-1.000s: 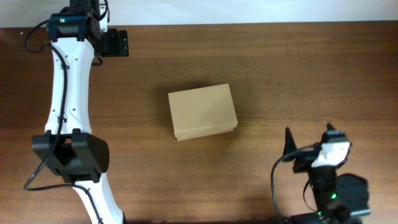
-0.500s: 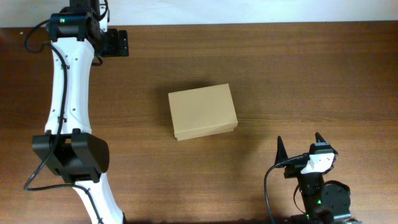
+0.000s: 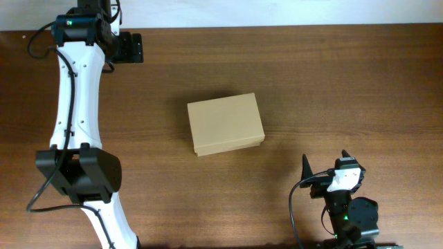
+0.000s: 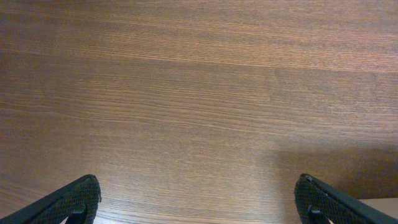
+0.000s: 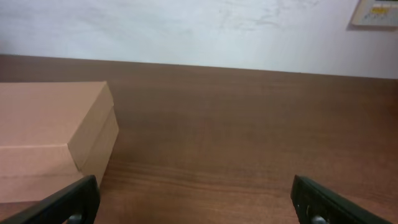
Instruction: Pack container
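While the wooden table (image 3: 346, 83) lies broad, the white left arm (image 3: 73, 104) runs up its left side. The container (image 3: 225, 124) sits closed mid-table. The left gripper (image 4: 198, 202), at the far edge, is spread wide and empty. The right gripper (image 3: 324, 162), near the front edge, gapes empty too, well apart from the container.

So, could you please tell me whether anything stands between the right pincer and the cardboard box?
Nothing visible does. Only wooden table lies between the open right pincer and the box, which sits closed, ahead and to its left.
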